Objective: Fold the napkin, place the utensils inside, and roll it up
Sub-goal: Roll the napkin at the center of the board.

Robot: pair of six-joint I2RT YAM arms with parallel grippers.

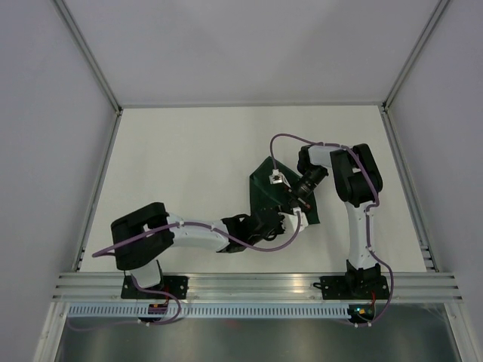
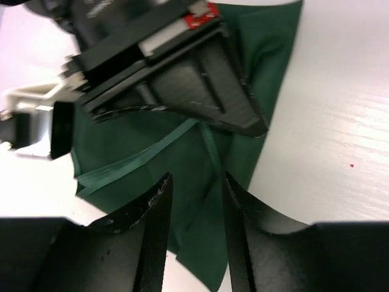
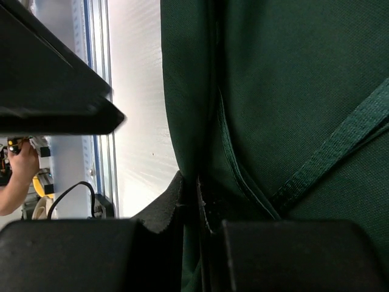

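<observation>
Pinching a fold of the napkin (image 3: 292,91), right tool (image 3: 189,182) clamped on it, left tool (image 2: 196,177) parted above it

A white counter (image 1: 189,173) with a faint wood grain fills the middle of the scene. On its right side, in the left wrist view, sits a tiny red speck (image 2: 351,165). Plain white walls (image 1: 249,45) close it in at the far end and on both sides, joined by grey metal frame posts (image 1: 90,53). Aluminium rails (image 1: 249,285) run along the near edge, with a slotted white cable duct (image 1: 249,309) just nearer.
</observation>
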